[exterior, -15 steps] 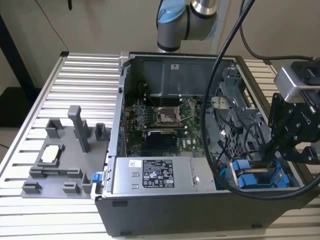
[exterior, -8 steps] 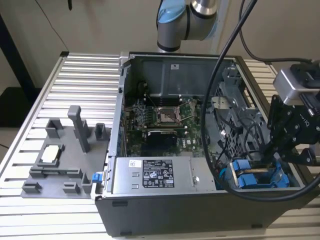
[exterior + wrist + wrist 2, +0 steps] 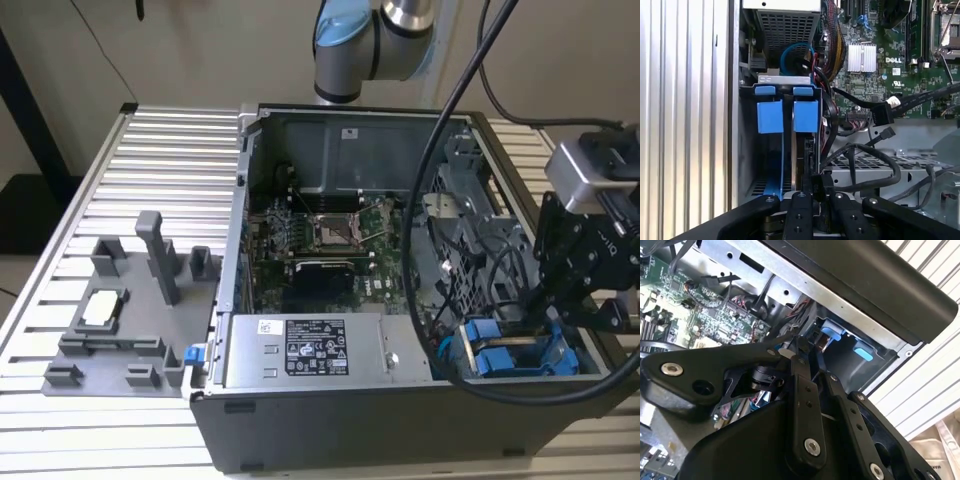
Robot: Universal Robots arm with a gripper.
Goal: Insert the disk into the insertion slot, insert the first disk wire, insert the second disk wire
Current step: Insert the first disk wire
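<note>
Low toward the exterior view's right, inside the open computer case (image 3: 400, 425), the disk (image 3: 807, 152) is being held edge-on in the insertion slot (image 3: 747, 150). In the first wrist view it is being seen as a dark, narrow slab standing between the slot's walls, just beside a blue rail and in line with one of two blue tabs (image 3: 806, 115).

The gripper (image 3: 819, 192) is being held directly at the disk's near edge. Its fingers (image 3: 799, 212) are being pressed close together at that edge with hardly any gap between them, so a black wire's plug is judged to be pinched rather than merely touched. In the exterior view the gripper (image 3: 560, 320) is being shown deep in the corner of the case, just above the blue plastic.

Two black wires (image 3: 879, 114) with their plugs are lying loose beside the slot, near the circuit board (image 3: 900, 65), and neither is plugged into the disk. Plugging a wire into the seated disk is therefore judged to be the step in hand. Finishing it is judged to call for a straight push into the disk's connector, with the plug kept square to it so that nothing is jammed.

Farther out, the power-supply box (image 3: 310, 350) is lying along the case's near side, and the slatted table (image 3: 160, 150) is carrying the case.
</note>
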